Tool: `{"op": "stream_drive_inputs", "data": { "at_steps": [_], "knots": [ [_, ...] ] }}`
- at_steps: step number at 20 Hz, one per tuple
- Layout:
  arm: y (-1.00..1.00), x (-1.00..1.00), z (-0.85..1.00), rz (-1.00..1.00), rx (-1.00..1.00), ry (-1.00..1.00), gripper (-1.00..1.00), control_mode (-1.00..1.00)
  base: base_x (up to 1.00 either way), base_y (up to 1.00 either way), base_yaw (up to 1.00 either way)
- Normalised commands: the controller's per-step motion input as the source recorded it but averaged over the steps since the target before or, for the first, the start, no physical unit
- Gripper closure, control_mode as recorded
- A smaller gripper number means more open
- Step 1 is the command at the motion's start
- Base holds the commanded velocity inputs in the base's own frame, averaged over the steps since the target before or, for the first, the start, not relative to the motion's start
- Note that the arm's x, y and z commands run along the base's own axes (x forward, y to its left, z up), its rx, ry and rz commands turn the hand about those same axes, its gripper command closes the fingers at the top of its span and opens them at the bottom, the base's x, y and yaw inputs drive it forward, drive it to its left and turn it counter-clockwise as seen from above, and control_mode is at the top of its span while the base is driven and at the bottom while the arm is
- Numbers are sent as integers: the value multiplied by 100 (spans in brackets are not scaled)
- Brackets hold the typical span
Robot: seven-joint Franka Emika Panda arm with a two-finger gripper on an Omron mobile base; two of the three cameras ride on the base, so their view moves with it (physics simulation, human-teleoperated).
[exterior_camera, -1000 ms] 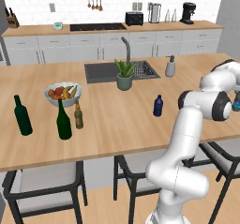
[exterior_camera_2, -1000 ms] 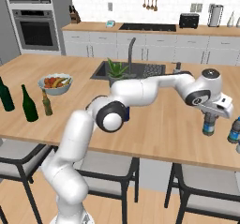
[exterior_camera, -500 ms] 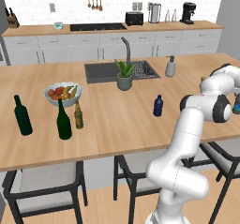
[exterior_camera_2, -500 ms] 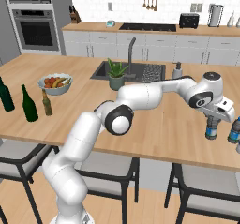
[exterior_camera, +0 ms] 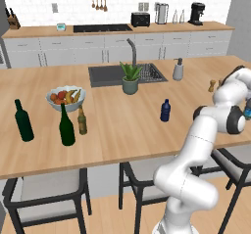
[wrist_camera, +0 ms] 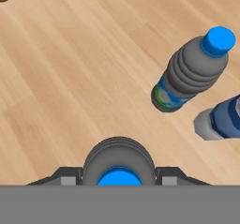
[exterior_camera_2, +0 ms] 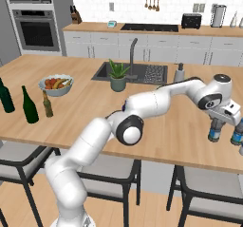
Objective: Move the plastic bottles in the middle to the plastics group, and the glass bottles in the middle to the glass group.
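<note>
Plastic bottle, ribbed grey with a blue cap, sits clamped in the narrowed gripper at the counter's right end beside the plastics group; probably light, thin-walled and slick, it is best held gently around the ribbed body.

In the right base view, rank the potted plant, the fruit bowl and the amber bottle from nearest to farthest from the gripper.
From the gripper, at the counter's right end:
1. Potted plant, mid-counter by the sink, nearest.
2. Fruit bowl, left of the plant.
3. Amber bottle, just in front of the bowl and slightly further left; close to the bowl's distance, but it looks farthest.
</note>
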Motion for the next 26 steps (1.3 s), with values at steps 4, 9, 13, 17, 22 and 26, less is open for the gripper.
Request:
{"op": "stream_drive_inputs", "data": {
  "at_steps": [4, 9, 13, 17, 22, 26],
  "knots": [
    [0, 2, -22, 0, 0, 0, 100, -100, 0, 0, 0],
    [0, 0, -1, 0, 0, 0, -100, -100, 0, 0, 0],
    [0, 0, 1, 0, 0, 0, -100, -100, 0, 0, 0],
    [4, -8, 23, 0, -5, 0, -100, -100, 0, 0, 0],
    [56, -48, 59, 0, -10, -16, -100, -100, 0, 0, 0],
    [90, -90, 54, 0, -14, -31, -100, -100, 0, 0, 0]
  ]
}}
